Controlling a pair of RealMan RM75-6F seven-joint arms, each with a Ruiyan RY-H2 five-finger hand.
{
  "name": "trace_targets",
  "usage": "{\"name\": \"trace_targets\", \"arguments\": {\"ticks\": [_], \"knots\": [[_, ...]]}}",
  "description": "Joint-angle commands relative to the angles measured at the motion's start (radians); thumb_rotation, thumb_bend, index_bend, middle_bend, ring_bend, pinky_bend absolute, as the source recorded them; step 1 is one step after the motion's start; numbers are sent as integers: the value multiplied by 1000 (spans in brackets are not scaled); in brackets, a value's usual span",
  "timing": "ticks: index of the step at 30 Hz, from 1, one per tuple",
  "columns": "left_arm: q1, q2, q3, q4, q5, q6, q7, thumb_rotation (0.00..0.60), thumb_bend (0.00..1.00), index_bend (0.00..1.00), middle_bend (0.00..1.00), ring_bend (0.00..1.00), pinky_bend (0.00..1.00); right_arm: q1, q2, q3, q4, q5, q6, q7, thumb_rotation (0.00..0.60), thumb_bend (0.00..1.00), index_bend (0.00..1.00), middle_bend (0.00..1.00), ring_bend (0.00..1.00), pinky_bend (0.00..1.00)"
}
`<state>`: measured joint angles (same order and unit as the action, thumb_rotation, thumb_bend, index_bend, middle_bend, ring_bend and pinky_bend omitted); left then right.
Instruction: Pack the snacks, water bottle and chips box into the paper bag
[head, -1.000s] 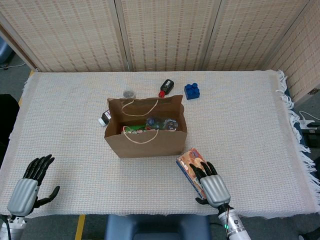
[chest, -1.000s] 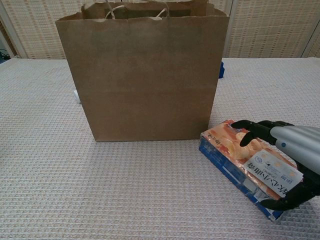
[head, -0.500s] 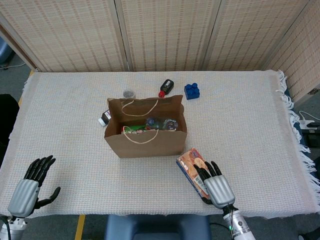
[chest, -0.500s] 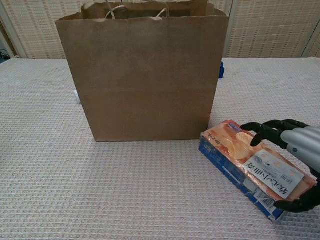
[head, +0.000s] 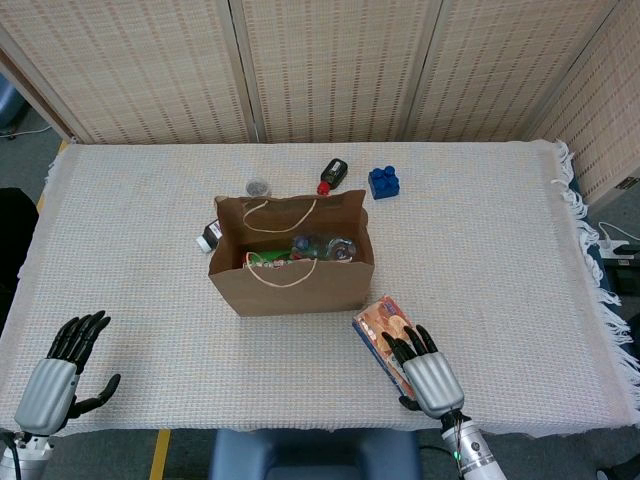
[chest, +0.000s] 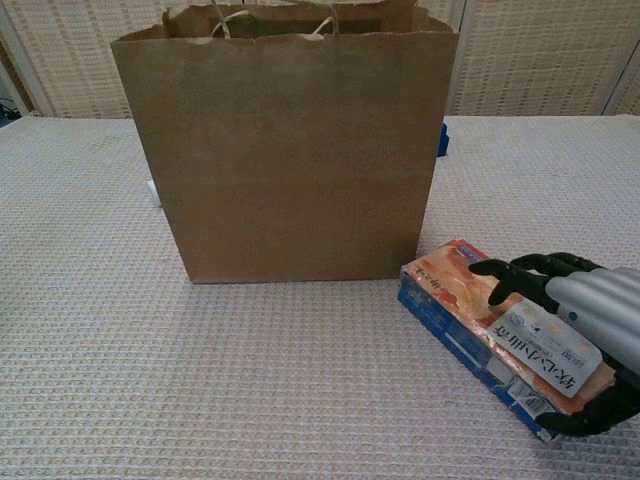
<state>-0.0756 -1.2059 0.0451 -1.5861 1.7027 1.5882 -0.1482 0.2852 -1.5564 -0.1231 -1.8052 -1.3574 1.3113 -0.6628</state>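
The chips box (chest: 500, 340) is lain flat on the counter (head: 480, 250), just right of the bag (head: 290, 255), and is grasped from above by the right robot hand (chest: 575, 335). The left robot hand (head: 58, 370) is held released near the counter's edge.

This looks like a staged test room or lab, not a lived-in home. A counter (head: 480, 250) under a pale woven cloth (head: 130, 260) with a fringed edge stands before folding woven screens (head: 330, 70) that wall it off. Grey floor (head: 30, 150), a yellow floor line (head: 160, 452) and cables with a power strip (head: 618, 243) show beside it.
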Motion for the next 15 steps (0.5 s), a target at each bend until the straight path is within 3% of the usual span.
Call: {"name": "trace_targets", "arguments": {"ticks": [1,15], "knots": [[0,0,0,0,0,0,0,600,349,0,0,0,15,-3,3,3,-2,-8,1,-4,600,0,0,214,0,0],[1,2,4,-5,4,0,4,600,350,0,0,0,16,-24,90,23,6,-10,20,-9,600,0,0,214,0,0]]}}
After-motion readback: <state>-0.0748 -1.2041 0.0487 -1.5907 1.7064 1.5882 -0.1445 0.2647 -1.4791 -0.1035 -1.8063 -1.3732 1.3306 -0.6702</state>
